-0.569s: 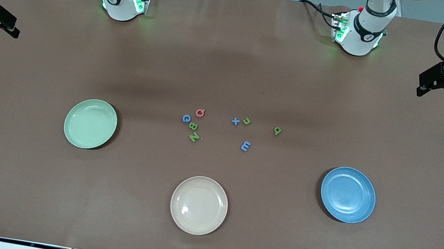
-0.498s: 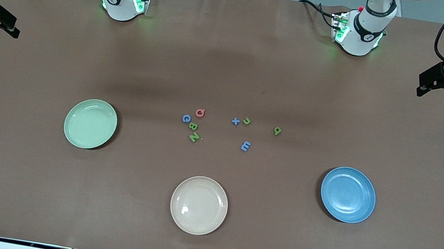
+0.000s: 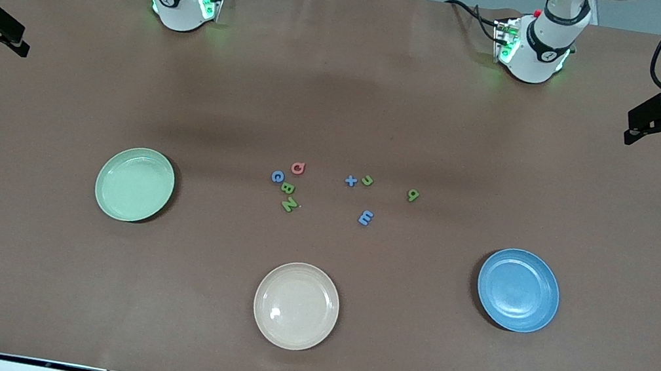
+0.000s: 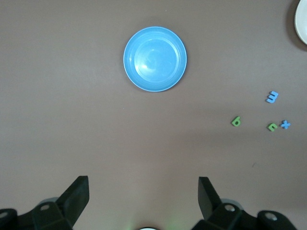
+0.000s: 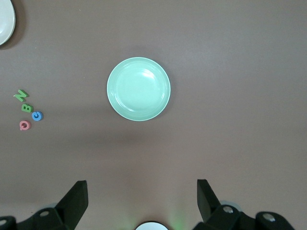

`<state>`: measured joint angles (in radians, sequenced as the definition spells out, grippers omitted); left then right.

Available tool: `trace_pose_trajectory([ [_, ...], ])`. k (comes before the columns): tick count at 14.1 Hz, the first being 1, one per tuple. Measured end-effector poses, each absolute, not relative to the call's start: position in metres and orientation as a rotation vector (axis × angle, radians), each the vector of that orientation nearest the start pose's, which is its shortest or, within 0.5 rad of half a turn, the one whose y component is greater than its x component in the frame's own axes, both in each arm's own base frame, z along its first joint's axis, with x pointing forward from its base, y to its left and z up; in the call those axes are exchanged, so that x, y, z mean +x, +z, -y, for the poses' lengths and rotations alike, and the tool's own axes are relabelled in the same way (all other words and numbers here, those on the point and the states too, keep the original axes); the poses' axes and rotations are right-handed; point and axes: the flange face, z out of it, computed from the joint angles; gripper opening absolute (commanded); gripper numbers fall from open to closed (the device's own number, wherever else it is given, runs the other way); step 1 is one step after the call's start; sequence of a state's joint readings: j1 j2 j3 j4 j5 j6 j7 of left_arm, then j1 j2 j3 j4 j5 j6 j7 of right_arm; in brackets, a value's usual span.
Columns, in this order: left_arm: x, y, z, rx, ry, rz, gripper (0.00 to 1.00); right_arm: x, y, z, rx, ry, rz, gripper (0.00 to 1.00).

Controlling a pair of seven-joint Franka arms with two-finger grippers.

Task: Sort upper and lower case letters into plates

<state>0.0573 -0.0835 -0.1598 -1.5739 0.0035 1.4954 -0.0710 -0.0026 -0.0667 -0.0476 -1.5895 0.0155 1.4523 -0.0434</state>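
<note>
Nearest my front camera I see one round, shallow cream plate (image 3: 296, 305), bare. Farther back lie two more of like size: the blue round plate (image 3: 518, 290) toward the left arm's end, and the pale green round plate (image 3: 135, 184) toward the right arm's end, slightly farther still. Both are bare.

Between them, farther from the camera, I count eight tiny flat toy letters on the brown table cover (image 3: 342, 114). Four cluster together: green N (image 3: 288, 204), green B (image 3: 287, 188), blue C (image 3: 277, 176), red Q (image 3: 298, 168). Four lie scattered: blue m (image 3: 366, 218), blue x (image 3: 350, 181) just beside green n (image 3: 366, 180), and a green letter (image 3: 412, 194) apart from them.

The left wrist view shows the blue plate and the scattered four; the right wrist view the green plate and the cluster; each also shows an edge of the cream plate.

The left gripper (image 4: 144, 191) hangs over its table end, fingers spread wide, holding nothing. The right gripper (image 5: 142, 192) does likewise at its end.
</note>
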Motion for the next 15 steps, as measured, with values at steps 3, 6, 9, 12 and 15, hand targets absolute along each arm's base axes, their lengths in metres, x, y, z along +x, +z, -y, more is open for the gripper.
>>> trace_pose_trajectory([
  [3,0.526,0.648,0.059,-3.127,0.028,-0.058,1.00,0.521,0.641,0.025,-3.118,0.110,-0.008,1.00],
  [6,0.541,0.621,0.071,-3.128,0.102,-0.092,1.00,0.520,0.641,0.025,-3.118,0.111,-0.008,1.00],
  [9,0.552,0.586,0.097,-3.129,0.125,-0.131,1.00,0.520,0.641,0.025,-3.118,0.112,-0.008,1.00],
  [12,0.551,0.545,0.138,-3.132,0.101,-0.056,1.00,0.520,0.640,0.025,-3.118,0.113,-0.008,1.00],
  [15,0.541,0.496,0.181,-3.140,0.053,0.093,1.00,0.520,0.640,0.025,-3.117,0.114,-0.009,1.00],
])
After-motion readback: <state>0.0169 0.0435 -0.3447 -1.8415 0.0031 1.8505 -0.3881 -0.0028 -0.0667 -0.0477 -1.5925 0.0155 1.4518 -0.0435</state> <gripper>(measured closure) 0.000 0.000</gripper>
